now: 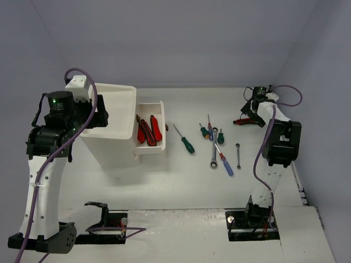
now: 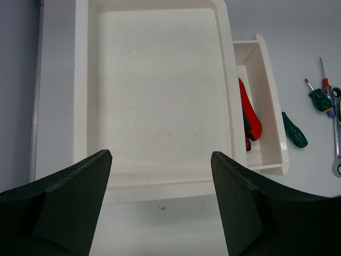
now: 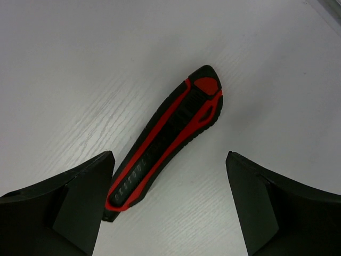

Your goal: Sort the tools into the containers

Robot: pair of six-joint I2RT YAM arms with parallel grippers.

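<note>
The white box [image 1: 122, 143] stands at the left with its shallow tray top [image 2: 160, 90] empty. One drawer [image 1: 160, 147] is pulled out to the right and holds red-handled tools [image 2: 250, 114]. My left gripper [image 1: 97, 116] hovers open and empty over the tray's near edge [image 2: 161, 160]. My right gripper [image 1: 247, 118] is open at the far right, straddling a red and black utility knife [image 3: 181, 120] that lies flat on the table. The knife's near end sits close to my left finger [image 3: 80, 197].
Loose tools lie mid-table: a green screwdriver [image 1: 185, 139], two small green screwdrivers [image 1: 204, 130] [image 1: 220, 137], a red-handled one [image 1: 210, 129], a ratchet wrench [image 1: 214, 149], a blue screwdriver [image 1: 225, 163] and a small wrench [image 1: 238, 154].
</note>
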